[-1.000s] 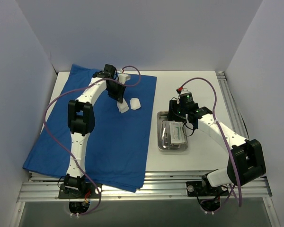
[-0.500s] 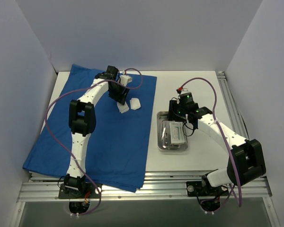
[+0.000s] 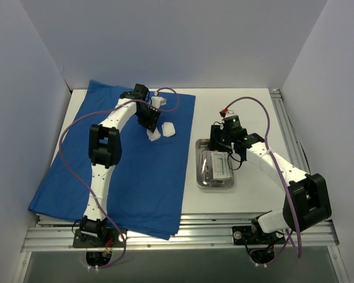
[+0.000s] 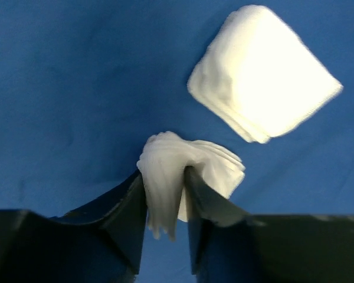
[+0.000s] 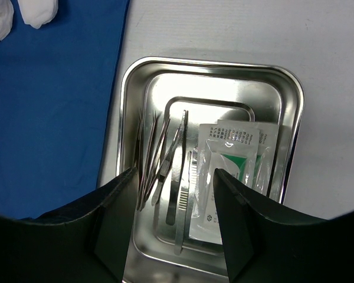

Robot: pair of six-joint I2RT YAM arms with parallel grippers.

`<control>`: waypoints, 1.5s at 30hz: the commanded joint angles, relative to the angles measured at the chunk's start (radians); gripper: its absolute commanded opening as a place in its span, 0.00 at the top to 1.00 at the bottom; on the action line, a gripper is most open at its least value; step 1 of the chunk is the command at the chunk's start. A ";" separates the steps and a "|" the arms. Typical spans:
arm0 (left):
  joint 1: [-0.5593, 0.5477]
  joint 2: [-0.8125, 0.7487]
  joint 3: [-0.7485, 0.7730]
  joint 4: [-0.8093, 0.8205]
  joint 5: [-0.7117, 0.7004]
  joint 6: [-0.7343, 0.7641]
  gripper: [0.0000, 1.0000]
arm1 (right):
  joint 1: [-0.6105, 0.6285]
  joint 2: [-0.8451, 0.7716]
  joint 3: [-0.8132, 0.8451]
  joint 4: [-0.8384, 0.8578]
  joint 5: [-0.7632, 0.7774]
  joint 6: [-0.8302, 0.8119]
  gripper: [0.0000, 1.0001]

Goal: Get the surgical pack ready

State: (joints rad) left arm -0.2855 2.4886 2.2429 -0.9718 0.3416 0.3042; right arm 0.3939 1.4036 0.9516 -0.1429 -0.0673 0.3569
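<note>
The royal-blue cloth (image 3: 135, 171) lies spread on the left of the table. Two white gauze pads rest on its far right part. My left gripper (image 4: 165, 177) is shut on the nearer gauze pad (image 4: 215, 165), which bunches up between the fingers. The second gauze pad (image 4: 265, 71) lies flat just beyond it. Right of the cloth sits the steel tray (image 5: 212, 63), holding thin metal instruments (image 5: 165, 159) and flat packets (image 5: 233, 165). My right gripper (image 5: 174, 174) hovers open above the tray, holding nothing.
The cloth's right edge (image 5: 115, 106) runs close to the tray's left rim. Bare white table (image 3: 248, 106) lies behind and right of the tray. Walls enclose the table on three sides, and a metal rail (image 3: 183, 236) runs along the near edge.
My left wrist has moved slightly lower above the gauze pads. The right arm and the tray have not moved.
</note>
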 commanded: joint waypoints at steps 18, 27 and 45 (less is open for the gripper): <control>-0.003 -0.276 -0.094 -0.088 0.152 0.105 0.98 | 0.040 -0.037 0.065 0.071 -0.045 -0.019 0.49; -0.076 -0.480 -0.245 -0.131 0.206 0.153 0.98 | 0.120 -0.009 0.065 0.480 -0.238 -0.006 0.27; -0.225 -0.686 -0.336 -0.206 0.296 0.239 0.98 | 0.238 0.046 0.015 0.772 -0.523 -0.042 0.29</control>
State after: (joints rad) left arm -0.5011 1.8717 1.9099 -1.1725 0.5434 0.4927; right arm 0.6228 1.4990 1.0233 0.5598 -0.5045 0.3370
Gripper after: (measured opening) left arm 0.165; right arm 0.711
